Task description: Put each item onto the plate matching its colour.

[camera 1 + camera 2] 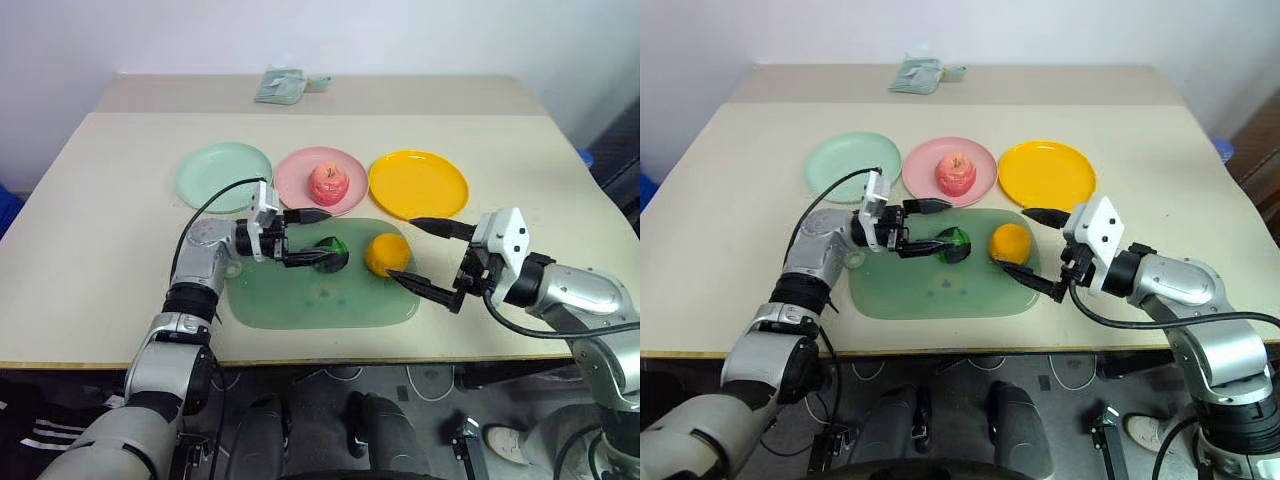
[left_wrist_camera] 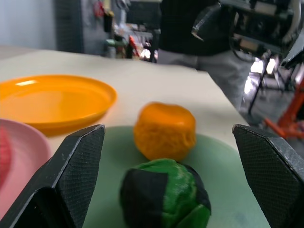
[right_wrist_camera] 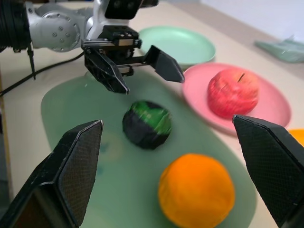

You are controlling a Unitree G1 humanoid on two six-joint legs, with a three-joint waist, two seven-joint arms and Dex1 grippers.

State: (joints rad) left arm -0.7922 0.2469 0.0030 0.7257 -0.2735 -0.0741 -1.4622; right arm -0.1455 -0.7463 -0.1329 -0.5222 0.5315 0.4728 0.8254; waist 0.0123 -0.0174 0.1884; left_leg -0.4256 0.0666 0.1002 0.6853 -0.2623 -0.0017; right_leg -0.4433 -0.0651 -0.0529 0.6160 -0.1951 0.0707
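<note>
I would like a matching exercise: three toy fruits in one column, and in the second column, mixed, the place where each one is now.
Column one:
1. pink-red apple
2. green-and-black ball
3. orange lump

Column two:
A. on the green mat, nearest the open left end effector
B. on the pink plate
C. on the green mat, nearest the open right end effector

Pairs: 1-B, 2-A, 3-C

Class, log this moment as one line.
apple: on pink plate | left hand: open at green ball | right hand: open by orange fruit

Head eyes overlook table (image 1: 90,190); wrist cameras sit close.
</note>
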